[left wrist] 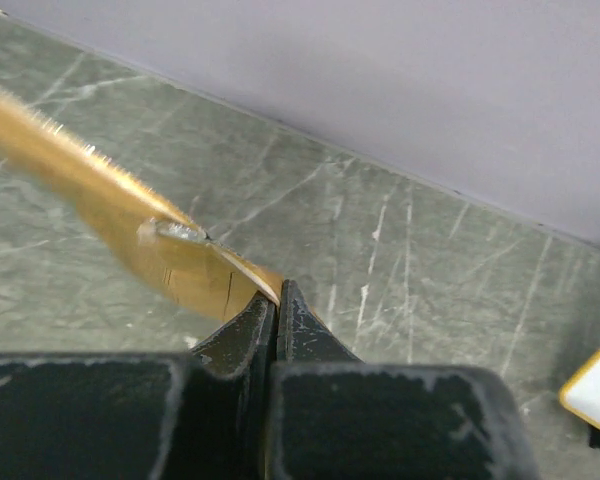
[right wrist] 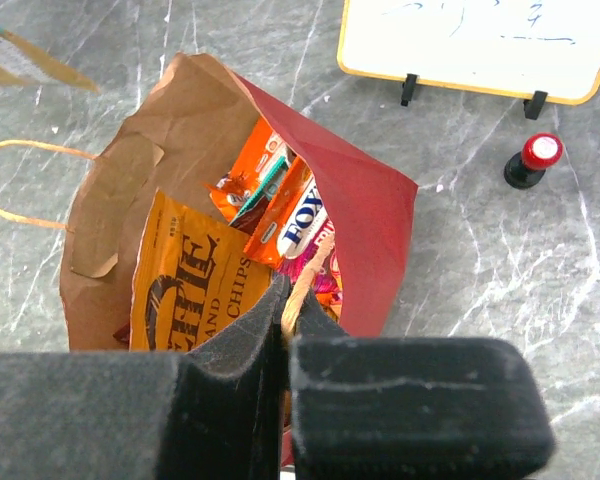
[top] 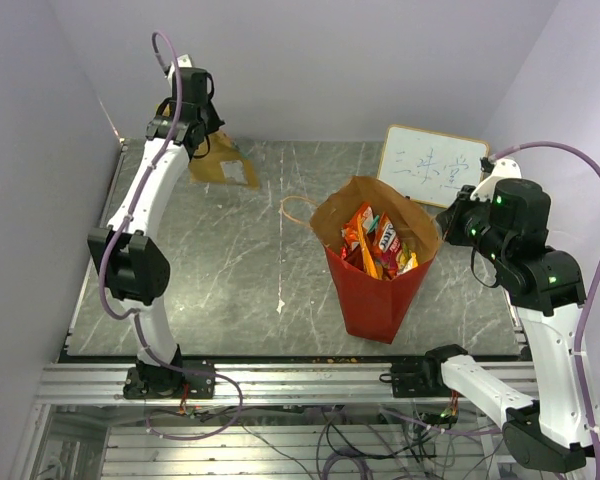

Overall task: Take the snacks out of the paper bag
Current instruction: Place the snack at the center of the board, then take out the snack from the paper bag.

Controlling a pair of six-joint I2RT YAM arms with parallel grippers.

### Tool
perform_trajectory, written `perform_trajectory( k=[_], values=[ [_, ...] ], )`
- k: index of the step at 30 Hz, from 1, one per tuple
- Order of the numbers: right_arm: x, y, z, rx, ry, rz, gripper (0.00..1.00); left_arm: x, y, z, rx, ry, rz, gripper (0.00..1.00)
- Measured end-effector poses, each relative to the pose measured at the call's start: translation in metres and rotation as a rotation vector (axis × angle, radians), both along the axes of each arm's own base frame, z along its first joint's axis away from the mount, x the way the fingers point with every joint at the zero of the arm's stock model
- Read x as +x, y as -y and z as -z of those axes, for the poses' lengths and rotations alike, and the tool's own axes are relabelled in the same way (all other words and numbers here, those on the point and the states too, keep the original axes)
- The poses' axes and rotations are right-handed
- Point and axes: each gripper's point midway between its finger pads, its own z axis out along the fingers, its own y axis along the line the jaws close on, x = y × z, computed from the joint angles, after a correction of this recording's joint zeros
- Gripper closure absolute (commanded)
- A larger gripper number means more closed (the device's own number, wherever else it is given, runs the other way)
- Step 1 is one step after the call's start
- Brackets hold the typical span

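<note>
The paper bag [top: 378,295], red outside and brown inside, stands upright at mid-table with its mouth open. Several snacks [top: 378,243] fill it: a yellow-orange chips bag [right wrist: 195,280] and orange packets [right wrist: 280,200]. At the bag's right rim, my right gripper [right wrist: 288,300] is shut on the bag's orange cord handle [right wrist: 318,270]. The other handle [right wrist: 20,180] hangs loose on the left. At the back left, my left gripper [top: 205,140] is shut on a corner of a tan flat pack [left wrist: 130,215], which hangs just above the table [top: 180,290].
A white writing board [top: 432,165] stands at the back right behind the bag, with a small red-capped object [right wrist: 535,160] in front of it. Walls close in the table on the left, back and right. A metal rail [top: 300,380] runs along the near edge.
</note>
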Motion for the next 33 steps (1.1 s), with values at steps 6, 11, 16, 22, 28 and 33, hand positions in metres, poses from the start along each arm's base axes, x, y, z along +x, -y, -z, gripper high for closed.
perform_trajectory(
  k=[6,11,16,22,28,33],
  values=[
    [-0.002,-0.002,0.002,0.003,-0.009,-0.011,1.00,0.003,0.004,0.018,-0.103,0.043,0.009,0.92],
    [-0.004,-0.004,0.002,0.009,-0.011,-0.023,1.00,-0.054,-0.010,0.082,-0.154,-0.056,-0.047,0.59],
    [-0.005,-0.005,0.003,0.012,-0.013,-0.030,1.00,-0.125,-0.026,0.125,-0.183,-0.161,-0.119,0.31],
    [-0.005,-0.006,0.005,0.013,-0.016,-0.033,1.00,-0.239,-0.047,0.157,-0.241,-0.250,-0.189,0.07],
    [0.000,-0.007,0.007,0.011,-0.020,-0.038,1.00,-0.291,-0.027,0.157,-0.414,-0.233,-0.109,0.09],
    [0.001,-0.009,0.012,0.013,-0.034,-0.047,1.00,-0.293,0.005,0.148,-0.574,-0.257,-0.012,0.08]
  ],
)
